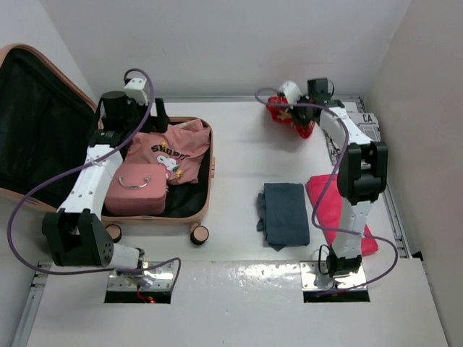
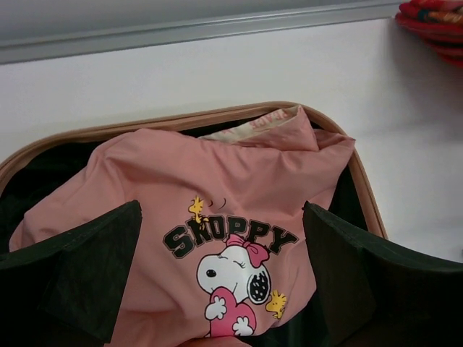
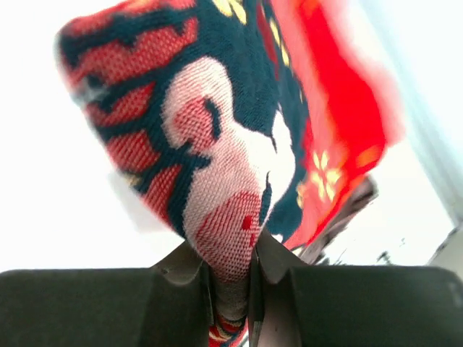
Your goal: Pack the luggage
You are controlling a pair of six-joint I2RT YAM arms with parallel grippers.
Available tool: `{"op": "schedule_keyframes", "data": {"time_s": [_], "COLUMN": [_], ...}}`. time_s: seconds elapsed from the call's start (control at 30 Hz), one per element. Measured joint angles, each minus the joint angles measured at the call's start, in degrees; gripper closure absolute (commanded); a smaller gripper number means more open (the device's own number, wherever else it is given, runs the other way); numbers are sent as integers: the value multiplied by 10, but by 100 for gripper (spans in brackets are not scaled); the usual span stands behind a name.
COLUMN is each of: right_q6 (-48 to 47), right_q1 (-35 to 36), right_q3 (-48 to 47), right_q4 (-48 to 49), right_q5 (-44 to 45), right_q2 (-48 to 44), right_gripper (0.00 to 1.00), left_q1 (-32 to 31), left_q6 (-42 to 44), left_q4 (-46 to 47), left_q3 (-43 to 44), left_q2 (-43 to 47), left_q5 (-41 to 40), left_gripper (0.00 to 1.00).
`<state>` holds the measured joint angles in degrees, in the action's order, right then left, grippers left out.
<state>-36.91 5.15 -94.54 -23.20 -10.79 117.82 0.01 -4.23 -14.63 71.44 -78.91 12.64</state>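
Low in the top external view, right of centre, a folded dark grey cloth (image 1: pixel 283 213) lies on the white table (image 1: pixel 239 159); just to its right a magenta cloth (image 1: pixel 324 196) lies partly under the right arm. At lower left, two wheels (image 1: pixel 199 234) mark the near edge of the luggage (image 1: pixel 208 189), which lies open on the left side of the table; its black-lined lid spreads toward the upper left corner. In the near half of the case, a small pink box (image 1: pixel 136 191) with a metal handle sits at the front; behind it and touching it, a pink Snoopy shirt (image 1: pixel 173 153) lies bunched, reaching over the rim at the far right corner. The left gripper (image 1: pixel 158 118) hangs above the shirt's far edge; the left wrist view shows its fingers (image 2: pixel 79 275) spread wide apart with nothing between them and the printed shirt below. Farthest back, upper right of centre, the right gripper (image 1: pixel 304 108) is clamped on a red and navy knit item (image 1: pixel 278 110); the right wrist view shows the jaws pinching its lower edge, the rest filling the frame above them; whether it touches the table cannot be told.
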Motion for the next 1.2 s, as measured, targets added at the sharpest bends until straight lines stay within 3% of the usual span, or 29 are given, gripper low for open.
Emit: {"op": "schedule_keyframes", "data": {"time_s": [0.13,0.33,0.67,0.93,1.2], "right_q6": [106,209,263,277,265], "right_q1": [34,154,338,374,405], "right_q3": [-94,-108,-144,-136,-75], "right_q4": [11,62,133,154,169], "right_q5": [-15,-16,0,20,-50], "right_q2": [-3,-5,72,78,71], "right_gripper": [100,100,100,100,100], "left_q1": [36,79,111,131,143], "left_q6": [-34,-71,-95,-98,-101], "left_q4": [-1,-1,-7,-10,-12], "left_q3": [0,-2,-40,-46,-50], "left_q2": [0,0,28,45,45], "left_q5": [17,41,62,74,86], "left_gripper": [4,5,5,5,5]}}
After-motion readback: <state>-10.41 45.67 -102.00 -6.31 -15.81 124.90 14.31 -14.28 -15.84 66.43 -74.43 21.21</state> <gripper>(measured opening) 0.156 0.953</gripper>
